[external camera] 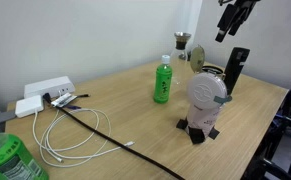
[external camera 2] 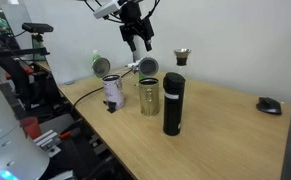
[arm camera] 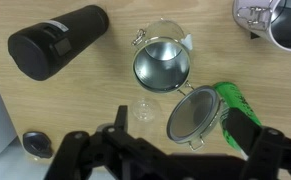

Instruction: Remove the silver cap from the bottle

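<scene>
The bottle [external camera: 181, 41] is small and made of clear glass and stands upright near the table's far edge; it also shows in an exterior view [external camera 2: 182, 56]. The dark grey-silver cap [external camera: 181, 35] sits on top of it. In the wrist view the cap [arm camera: 35, 143] is hidden behind my gripper. My gripper [external camera 2: 137, 40] hangs open and empty high above the table, well clear of the bottle. It is also in an exterior view [external camera: 223, 32]. In the wrist view its fingers [arm camera: 180, 122] frame a jar lid and the bottle.
A green bottle [external camera: 163, 82] with a white cap, an open metal clip jar [arm camera: 162, 62] with its hinged lid [arm camera: 192, 113], a black flask [external camera 2: 173, 103] and a white cylinder on a stand [external camera: 207, 95] stand together. Cables and a power strip [external camera: 45, 92] lie on the wooden table. A mouse [external camera 2: 269, 104] sits apart.
</scene>
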